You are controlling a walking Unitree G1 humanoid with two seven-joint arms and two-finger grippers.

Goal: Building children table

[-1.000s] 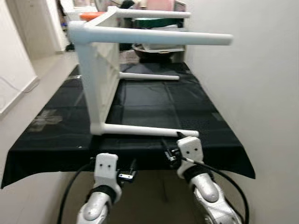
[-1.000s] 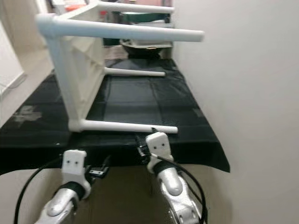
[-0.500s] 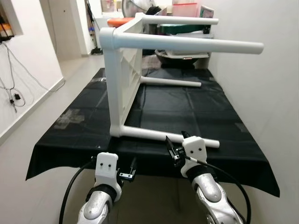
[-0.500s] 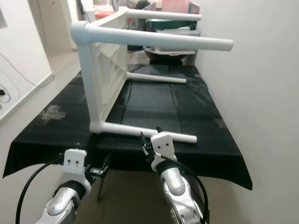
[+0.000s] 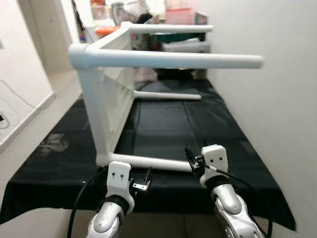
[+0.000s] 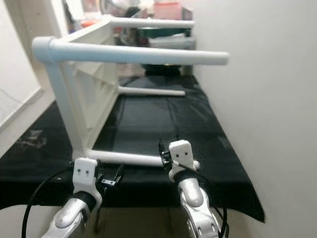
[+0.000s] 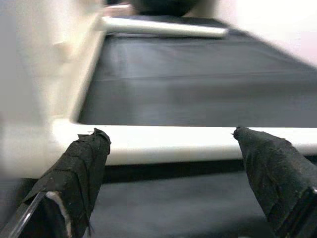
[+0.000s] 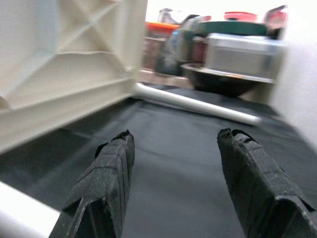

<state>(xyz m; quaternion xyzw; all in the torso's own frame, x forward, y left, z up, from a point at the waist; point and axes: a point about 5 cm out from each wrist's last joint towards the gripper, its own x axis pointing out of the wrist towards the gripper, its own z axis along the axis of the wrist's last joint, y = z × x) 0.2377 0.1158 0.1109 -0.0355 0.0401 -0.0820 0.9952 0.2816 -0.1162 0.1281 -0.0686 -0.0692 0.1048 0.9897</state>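
White plastic children's table point(image 5: 111, 94) tipped on its side on black-clothed bench point(image 5: 208, 124), four legs pointing toward wall. Left gripper point(image 7: 171, 171) spread wide just before nearest lower leg point(image 5: 153, 161); right gripper point(image 8: 176, 173) likewise spread, empty, near that leg's free end. Approach step, probably; next, closing around leg to check or seat it.

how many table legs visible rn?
4. Top near leg, top far leg, bottom far leg lying on the black cloth, bottom near leg by the grippers.
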